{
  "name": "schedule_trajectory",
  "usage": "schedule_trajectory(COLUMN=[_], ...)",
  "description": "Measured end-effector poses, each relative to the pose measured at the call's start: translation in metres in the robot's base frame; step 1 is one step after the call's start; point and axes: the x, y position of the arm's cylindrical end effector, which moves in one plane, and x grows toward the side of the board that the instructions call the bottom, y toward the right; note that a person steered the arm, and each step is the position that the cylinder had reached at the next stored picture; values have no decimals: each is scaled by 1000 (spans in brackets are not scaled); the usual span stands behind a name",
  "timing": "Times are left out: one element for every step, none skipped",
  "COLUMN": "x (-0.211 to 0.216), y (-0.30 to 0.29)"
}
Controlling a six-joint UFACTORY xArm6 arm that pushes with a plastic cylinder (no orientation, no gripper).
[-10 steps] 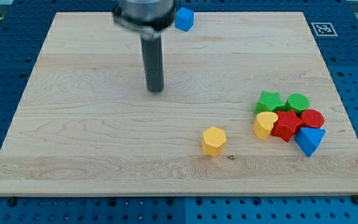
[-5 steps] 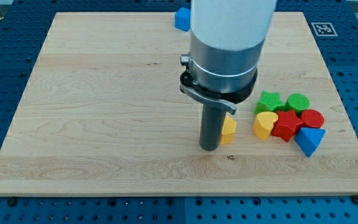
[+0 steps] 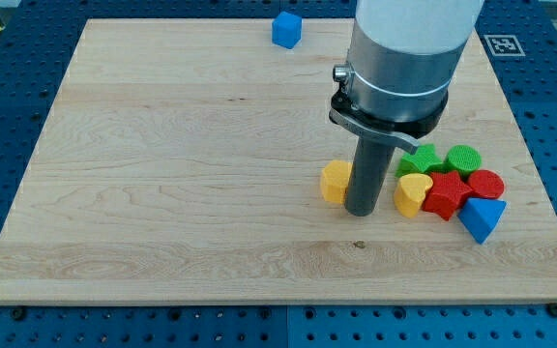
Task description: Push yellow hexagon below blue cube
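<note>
The yellow hexagon (image 3: 335, 182) lies on the wooden board (image 3: 162, 174), right of centre. My tip (image 3: 362, 210) stands against its right side, between it and the yellow heart (image 3: 412, 193). The rod hides the hexagon's right edge. The blue cube (image 3: 285, 29) sits at the view's top edge of the board, far above and slightly left of the hexagon.
A cluster lies at the view's right: a green star (image 3: 420, 158), a green round block (image 3: 463, 158), a red star-like block (image 3: 446, 194), a red round block (image 3: 486, 184) and a blue triangle (image 3: 481, 218). A marker tag (image 3: 503, 43) sits at the board's top right corner.
My tip went from the board's upper middle down to the hexagon's left, then round to its right side. The hexagon has moved up the view and now lies left of the rod.
</note>
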Motion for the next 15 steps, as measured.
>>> schedule_trajectory(x=[-3,-5,-5,-12,-33,-49,-64,-86,-109,-133,-143,-136,-152,-164,-161], y=[0,-2,-16,-30,-37,-51,-72,-78,-78,-78,-57,-20,-15,-23,-24])
